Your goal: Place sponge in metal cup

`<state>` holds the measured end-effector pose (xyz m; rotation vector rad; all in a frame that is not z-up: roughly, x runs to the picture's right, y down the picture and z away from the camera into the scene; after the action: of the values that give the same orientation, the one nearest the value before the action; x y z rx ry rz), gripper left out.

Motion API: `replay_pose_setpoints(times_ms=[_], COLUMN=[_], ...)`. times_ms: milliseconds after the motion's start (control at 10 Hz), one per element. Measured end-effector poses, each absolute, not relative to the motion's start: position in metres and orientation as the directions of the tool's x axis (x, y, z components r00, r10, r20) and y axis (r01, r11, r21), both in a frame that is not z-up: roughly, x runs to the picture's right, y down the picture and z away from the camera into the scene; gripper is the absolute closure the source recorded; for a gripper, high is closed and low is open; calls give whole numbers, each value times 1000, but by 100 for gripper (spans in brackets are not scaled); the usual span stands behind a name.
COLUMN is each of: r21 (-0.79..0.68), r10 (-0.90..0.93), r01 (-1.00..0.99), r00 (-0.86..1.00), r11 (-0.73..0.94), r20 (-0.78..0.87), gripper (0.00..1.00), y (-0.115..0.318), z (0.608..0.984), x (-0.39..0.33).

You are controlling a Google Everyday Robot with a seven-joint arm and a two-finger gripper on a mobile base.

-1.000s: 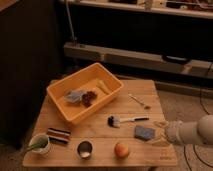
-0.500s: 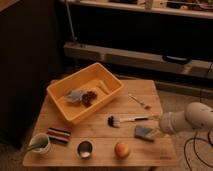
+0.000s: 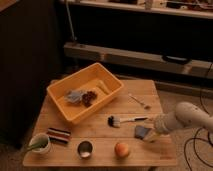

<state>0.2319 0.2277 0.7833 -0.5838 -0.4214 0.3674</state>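
Sponge [image 3: 141, 132] lies flat on surface [image 3: 100, 136], front-right. Claw [image 3: 150, 133] is at its right edge, released, not gripping. Tips hard to tell apart from arm, and sponge's right end is partly covered. Metal cup [image 3: 85, 149] stands well left, nr front edge, inside shiny.

Dim amber light on the table [image 3: 100, 136], dark behind, claw [image 3: 152, 128] at the sponge [image 3: 141, 132]
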Motion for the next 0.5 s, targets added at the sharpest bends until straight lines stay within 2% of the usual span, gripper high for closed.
replay_pose_setpoints(times_ms=[300,500], r21=[-619,-641], r10=[442,449], r01=[-212,-213], r00=[863,864], r11=[756,737], r20=[244,229], gripper=[35,45], y=[240,247], z=[801,807], x=[242,247])
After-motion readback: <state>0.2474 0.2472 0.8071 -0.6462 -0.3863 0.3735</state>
